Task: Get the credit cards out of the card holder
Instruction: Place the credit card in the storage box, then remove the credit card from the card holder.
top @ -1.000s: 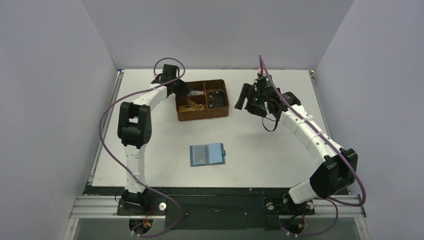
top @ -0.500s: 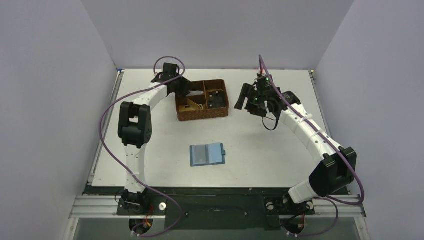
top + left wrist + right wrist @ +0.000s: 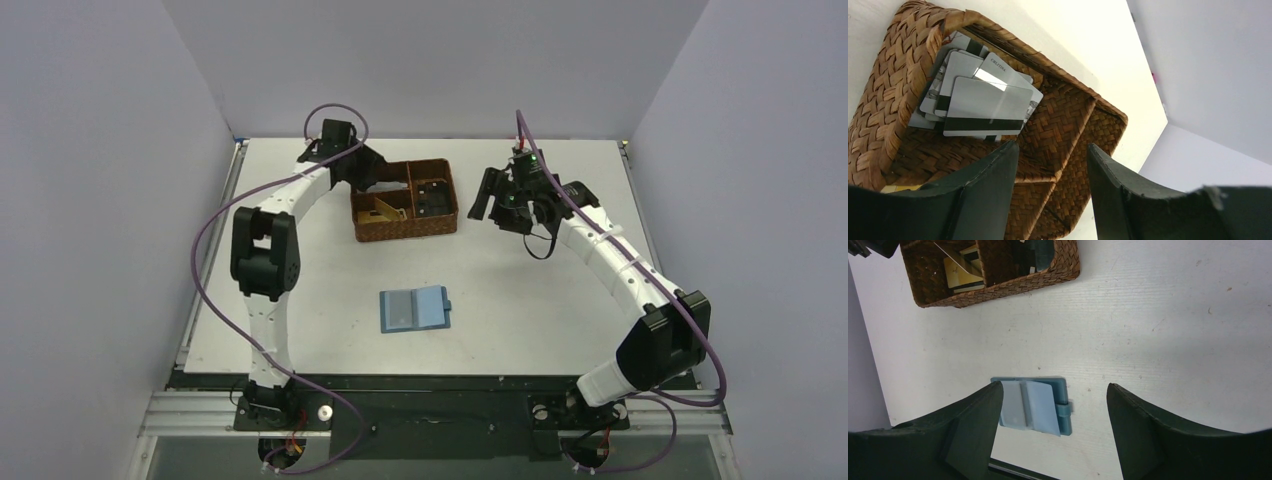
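Note:
The teal-blue card holder (image 3: 415, 309) lies open and flat on the table, grey-blue pockets up, snap tab to the right. The right wrist view shows the card holder (image 3: 1030, 405) far below my open right gripper (image 3: 1054, 386), which hangs high at the back right (image 3: 487, 205). Several grey credit cards (image 3: 985, 107) with dark stripes lie stacked in the basket's back-left compartment. My left gripper (image 3: 1050, 150) stands open just above them with nothing between its fingers, over the basket's left end (image 3: 370, 178). A tan-gold card (image 3: 383, 209) leans in the front-left compartment.
The brown woven compartment basket (image 3: 405, 236) stands at the table's back centre; its woven rim (image 3: 888, 85) and dividers sit close under my left fingers. Dark items fill its right compartment (image 3: 432, 196). Grey walls enclose the table on three sides.
My left gripper has opened and risen slightly above the basket's back-left compartment. The right arm and the card holder have stayed put.

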Controlling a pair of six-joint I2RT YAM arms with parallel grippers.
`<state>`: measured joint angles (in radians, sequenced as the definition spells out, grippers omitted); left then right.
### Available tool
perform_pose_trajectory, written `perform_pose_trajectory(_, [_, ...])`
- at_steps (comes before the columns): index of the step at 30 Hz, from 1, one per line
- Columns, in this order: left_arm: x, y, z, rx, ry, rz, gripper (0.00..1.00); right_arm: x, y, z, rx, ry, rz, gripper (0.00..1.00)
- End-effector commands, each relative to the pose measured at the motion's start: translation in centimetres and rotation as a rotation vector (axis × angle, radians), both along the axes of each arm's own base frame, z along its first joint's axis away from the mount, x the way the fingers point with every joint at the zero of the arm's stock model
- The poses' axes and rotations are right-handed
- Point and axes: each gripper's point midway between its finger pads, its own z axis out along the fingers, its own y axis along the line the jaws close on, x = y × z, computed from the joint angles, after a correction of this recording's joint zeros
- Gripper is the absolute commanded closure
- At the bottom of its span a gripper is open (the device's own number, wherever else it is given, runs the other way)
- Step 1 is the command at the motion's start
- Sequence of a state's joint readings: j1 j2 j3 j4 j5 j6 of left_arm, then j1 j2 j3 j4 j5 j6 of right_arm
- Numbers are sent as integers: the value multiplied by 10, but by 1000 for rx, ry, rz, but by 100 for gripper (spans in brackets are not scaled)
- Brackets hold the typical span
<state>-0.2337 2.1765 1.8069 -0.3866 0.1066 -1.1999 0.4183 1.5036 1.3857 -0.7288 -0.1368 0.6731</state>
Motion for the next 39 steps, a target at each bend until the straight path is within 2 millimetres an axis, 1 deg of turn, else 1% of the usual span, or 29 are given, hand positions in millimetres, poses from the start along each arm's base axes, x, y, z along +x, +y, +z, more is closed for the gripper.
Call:
perform_pose_trajectory(1, [-1,6,58,12,-113,-3,50,4,0,16,21,-37,-2,28])
perform_pose_trajectory(9, [-17,2,85,37,-152,-43,49,-3,-1,18,31,-41,-2,28])
perform_pose_trajectory(10, [-22,1,84,42,-146,-51,49,-4,-1,18,32,-40,-2,28])
perform_pose_trajectory(11, [-25,0,91,47,-159,-58,49,-6,-1,18,34,-39,-4,28])
perform_pose_trajectory(12, [-30,-2,89,52,-153,-68,49,-7,-2,18,35,-38,-4,28])
perform_pose_trajectory(13, [-34,-3,97,53,-168,-77,49,-8,-2,17,35,-37,-5,28])
perform_pose_trajectory(14, [-40,-5,93,58,-160,-88,49,-9,-3,17,34,-37,-7,28])
perform_pose_trajectory(15, [-45,-6,101,58,-174,-99,49,-11,-3,17,33,-39,-9,28])
perform_pose_trajectory(16, [-51,-8,96,62,-161,-109,49,-12,-4,17,32,-39,-9,28])
perform_pose_trajectory(17, [-57,-9,104,62,-177,-119,49,-14,-5,16,32,-39,-12,28])
perform_pose_trajectory(18, [-64,-11,99,68,-166,-132,49,-15,-5,15,32,-38,-14,28])
perform_pose_trajectory(19, [-70,-12,107,73,-183,-144,49,-18,-5,14,33,-39,-17,28])
perform_pose_trajectory(21, [-84,-14,110,85,-187,-171,49,-21,-5,14,38,-46,-19,28])
perform_pose_trajectory(24, [-108,-17,112,104,-193,-217,48,-25,-7,17,37,-73,-42,28])
perform_pose_trajectory(25, [-115,-18,105,108,-179,-232,48,-26,-5,15,37,-76,-42,28])
perform_pose_trajectory(26, [-123,-19,111,117,-194,-250,48,-28,-6,16,42,-85,-49,28])
perform_pose_trajectory(27, [-130,-19,105,125,-180,-262,48,-30,-4,13,41,-85,-47,28])
perform_pose_trajectory(28, [-138,-21,110,134,-194,-281,48,-31,-4,14,45,-91,-55,28])
perform_pose_trajectory(29, [-146,-24,103,144,-180,-298,48,-33,-1,11,46,-93,-47,28])
perform_pose_trajectory(30, [-154,-23,108,153,-191,-310,48,-34,0,12,49,-100,-53,28])
perform_pose_trajectory(31, [-163,-24,101,163,-179,-323,48,-37,3,8,49,-101,-45,28])
perform_pose_trajectory(32, [-170,-24,106,168,-194,-334,48,-38,4,9,47,-109,-49,28])
perform_pose_trajectory(33, [-179,-25,97,176,-178,-349,48,-42,9,6,46,-112,-36,28])
perform_pose_trajectory(34, [-186,-24,103,180,-198,-360,48,-46,13,5,45,-122,-27,28])
perform_pose_trajectory(35, [-195,-26,94,187,-183,-378,48,-47,13,4,40,-130,-30,28])
perform_pose_trajectory(36, [-202,-25,100,189,-203,-387,48,-49,15,3,38,-142,-32,28])
perform_pose_trajectory(37, [-211,-26,90,194,-189,-403,48,-51,17,2,39,-147,-29,28])
perform_pose_trajectory(38, [-219,-26,95,189,-209,-416,48,-53,20,0,47,-156,-28,28])
perform_pose_trajectory(39, [-228,-26,83,194,-189,-433,48,-55,21,-2,51,-159,-26,28])
